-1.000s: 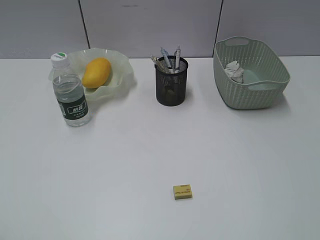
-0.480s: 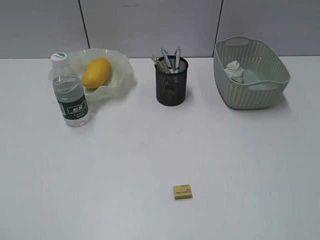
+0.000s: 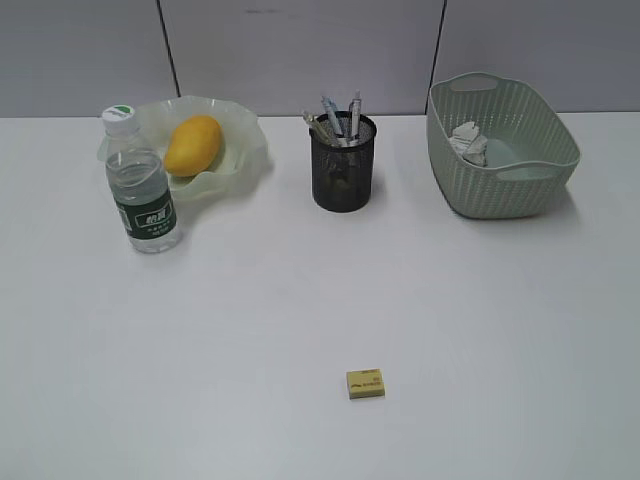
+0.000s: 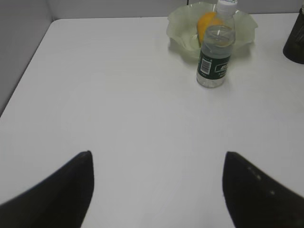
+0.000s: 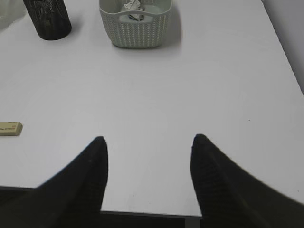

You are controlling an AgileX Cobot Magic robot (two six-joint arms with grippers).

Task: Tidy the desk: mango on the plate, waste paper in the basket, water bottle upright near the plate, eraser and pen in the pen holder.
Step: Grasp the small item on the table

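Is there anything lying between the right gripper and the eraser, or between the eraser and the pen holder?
Nothing visible. The eraser lies alone on bare desk, left of the right gripper. From the eraser to the pen holder the desk is open; only the pens already in the holder crowd its mouth.

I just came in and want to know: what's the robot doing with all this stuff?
It is tidying a desk. The mango lies on the plate, the water bottle stands upright beside it, the crumpled paper is in the basket, and pens stick out of the pen holder. Only the eraser lies out on the desk. Both grippers, left and right, hold nothing.
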